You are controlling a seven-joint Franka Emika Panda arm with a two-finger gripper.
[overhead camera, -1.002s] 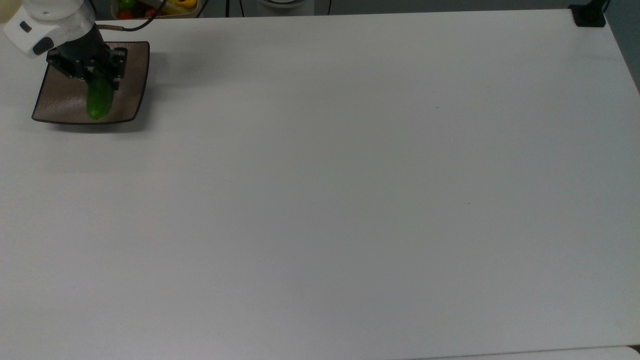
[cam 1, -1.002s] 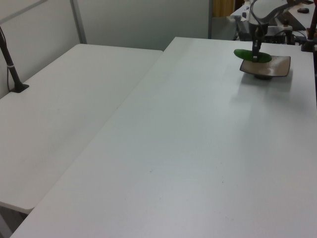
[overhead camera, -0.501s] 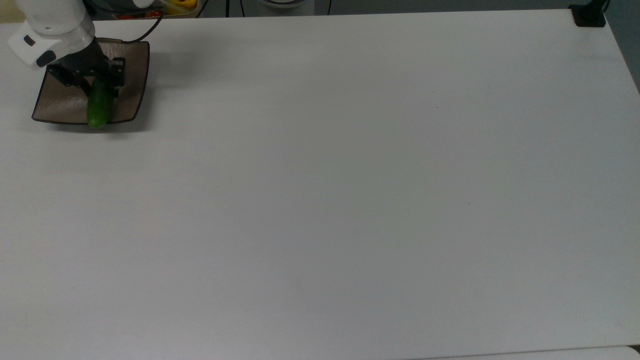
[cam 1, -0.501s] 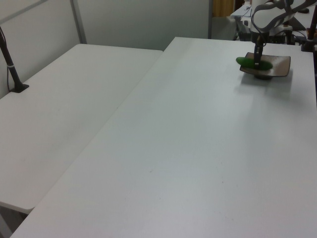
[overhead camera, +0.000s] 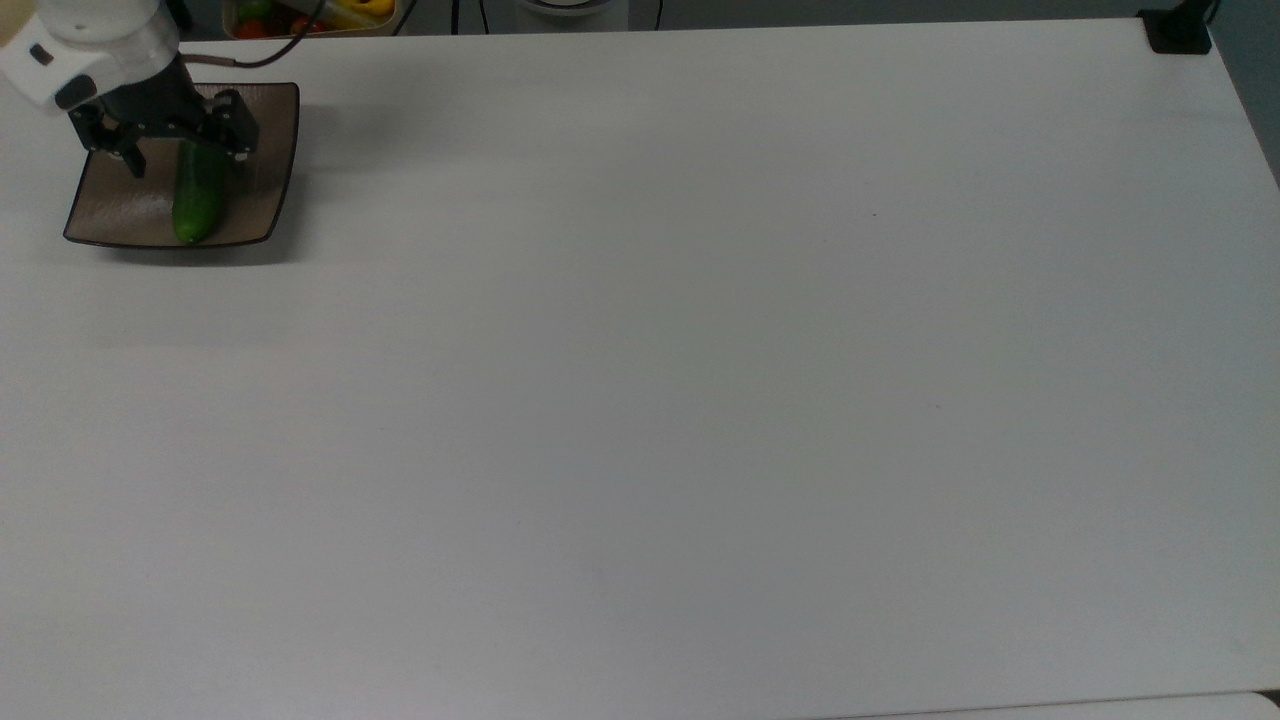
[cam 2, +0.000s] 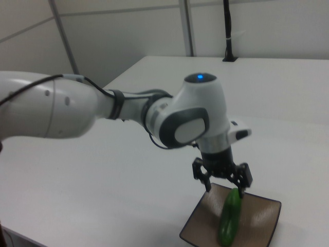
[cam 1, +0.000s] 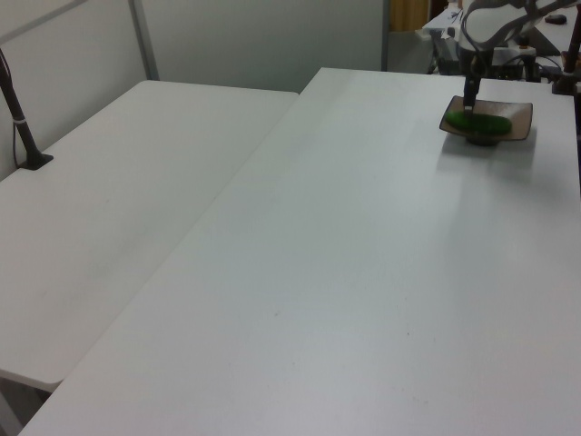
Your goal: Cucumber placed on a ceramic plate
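Observation:
The dark green cucumber (overhead camera: 198, 198) lies on the square brown ceramic plate (overhead camera: 115, 208) at the far left corner of the table in the top view. My gripper (overhead camera: 188, 158) hovers just over the cucumber's far end, open, one finger to each side, holding nothing. In the right view the cucumber (cam 2: 229, 217) rests lengthwise on the plate (cam 2: 262, 215), with the gripper (cam 2: 223, 186) spread just above its upper tip. The left view has the plate (cam 1: 518, 122) with the cucumber (cam 1: 481, 123) at the table's far right, under the gripper (cam 1: 470, 102).
A bin of colourful produce (overhead camera: 300, 14) sits beyond the table edge behind the plate. A black mount (overhead camera: 1178, 34) stands at the top view's far right corner. A second white table (cam 1: 109, 209) adjoins on the left view's left. White tabletop (overhead camera: 700, 400) stretches wide and bare.
The gripper has opened and let go of the cucumber, which has settled flat on the plate. The fingers now stand apart.

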